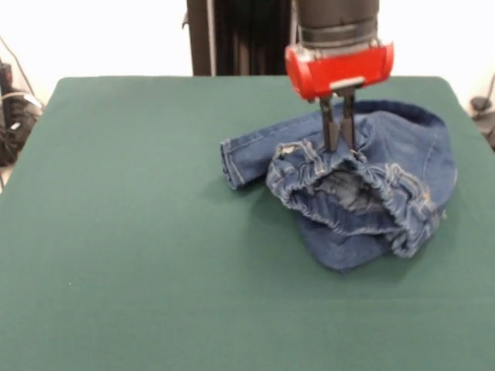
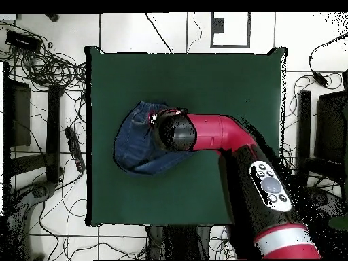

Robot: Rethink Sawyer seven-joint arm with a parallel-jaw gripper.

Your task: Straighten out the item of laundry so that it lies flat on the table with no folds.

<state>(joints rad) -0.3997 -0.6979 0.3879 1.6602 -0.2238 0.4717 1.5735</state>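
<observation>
The small blue denim jeans (image 1: 402, 154) lie crumpled in a heap on the right far part of the dark green table (image 1: 139, 232). The gathered elastic waistband (image 1: 363, 193) gapes open toward the camera, and one leg (image 1: 247, 154) sticks out to the left. My gripper (image 1: 338, 143) comes straight down onto the far rim of the waistband, its two black fingers close together and pinching the denim. In the overhead view the jeans (image 2: 132, 146) lie left of the table's centre (image 2: 204, 81), and the red arm's wrist (image 2: 175, 131) hides the gripper.
The black pedestal (image 1: 232, 39) stands at the table's far edge. Cables and gear (image 1: 15, 116) lie on the floor off the left side. In the overhead view, cables (image 2: 47, 68) and dark stands (image 2: 54, 122) surround the table.
</observation>
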